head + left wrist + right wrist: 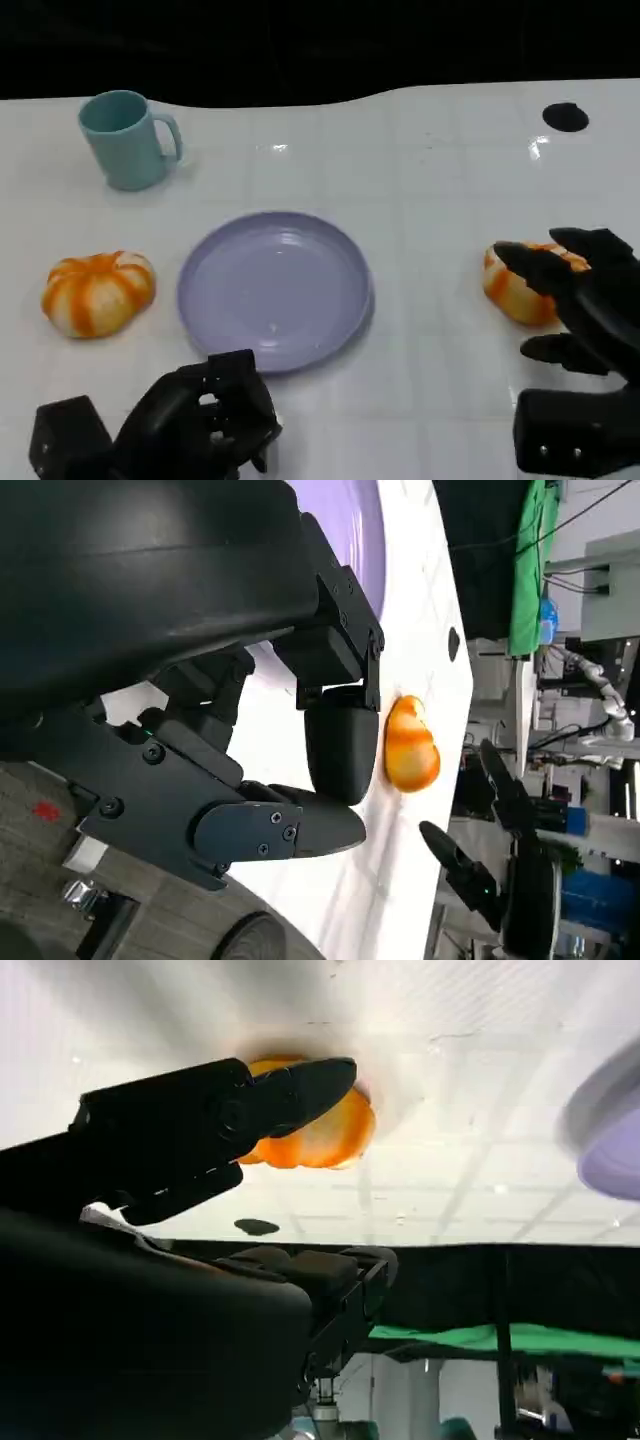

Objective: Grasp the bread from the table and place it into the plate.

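Note:
Two orange-and-white striped bread rolls lie on the white table. One roll [98, 292] sits left of the lilac plate [275, 290]. The other roll [512, 292] [325, 1138] [410, 745] lies right of the plate, and my right hand [585, 305] hovers over it. A finger [290, 1095] reaches across its top and the thumb stays spread off to the side, so nothing is gripped. My left hand [205, 420] [300, 780] sits low at the front edge below the plate and holds nothing. The plate [610, 1135] has nothing on it.
A teal mug [128, 138] stands at the back left. A black round mark [565, 116] sits on the table at the back right. The table's far edge borders a dark background.

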`<state>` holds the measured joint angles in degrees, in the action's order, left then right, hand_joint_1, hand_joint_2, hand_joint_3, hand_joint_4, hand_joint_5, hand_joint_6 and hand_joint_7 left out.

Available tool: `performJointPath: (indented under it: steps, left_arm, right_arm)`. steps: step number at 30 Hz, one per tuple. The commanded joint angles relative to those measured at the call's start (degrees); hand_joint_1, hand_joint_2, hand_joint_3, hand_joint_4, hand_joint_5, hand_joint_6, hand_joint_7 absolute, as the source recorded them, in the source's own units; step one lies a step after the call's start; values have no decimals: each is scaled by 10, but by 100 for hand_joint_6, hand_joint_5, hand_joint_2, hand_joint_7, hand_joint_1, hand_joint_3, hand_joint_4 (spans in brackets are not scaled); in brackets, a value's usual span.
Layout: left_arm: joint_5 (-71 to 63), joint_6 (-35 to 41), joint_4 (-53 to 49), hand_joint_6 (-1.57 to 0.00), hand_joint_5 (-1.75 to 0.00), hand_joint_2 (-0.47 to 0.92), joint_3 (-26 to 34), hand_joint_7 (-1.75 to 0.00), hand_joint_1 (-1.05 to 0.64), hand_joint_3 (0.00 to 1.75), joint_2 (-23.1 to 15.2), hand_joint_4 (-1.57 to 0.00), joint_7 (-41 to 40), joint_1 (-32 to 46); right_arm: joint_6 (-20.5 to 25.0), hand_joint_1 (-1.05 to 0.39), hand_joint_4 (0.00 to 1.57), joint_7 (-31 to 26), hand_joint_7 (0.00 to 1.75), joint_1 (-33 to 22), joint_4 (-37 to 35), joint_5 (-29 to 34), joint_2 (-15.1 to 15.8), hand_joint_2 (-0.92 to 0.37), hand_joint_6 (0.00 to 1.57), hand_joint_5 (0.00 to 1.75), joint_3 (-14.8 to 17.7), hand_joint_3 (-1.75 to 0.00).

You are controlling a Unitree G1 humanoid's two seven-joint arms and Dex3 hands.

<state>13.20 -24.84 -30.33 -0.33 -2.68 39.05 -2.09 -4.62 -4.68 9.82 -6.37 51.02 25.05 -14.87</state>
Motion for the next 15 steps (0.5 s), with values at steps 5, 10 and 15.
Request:
performJointPath:
  steps: [5,10,15]
  left_arm:
    - [0,2,10,-78,-175,69,2,-138,-51,58,-5,-81,-7,7]
    - [-2,6,18,-78,-175,68,1,-138,-52,59,-6,-80,-10,11]
    - [-7,-2,16,-77,-175,68,0,-138,-53,60,-7,-80,-14,11]
  right_arm:
    - [39,-58,0,20,0,69,-73,18,0,-86,25,28,-35,0]
    - [45,-57,3,14,1,109,-126,17,-7,-85,27,30,-55,0]
    - [43,-55,9,2,1,146,-194,13,-20,-83,30,30,-74,0]
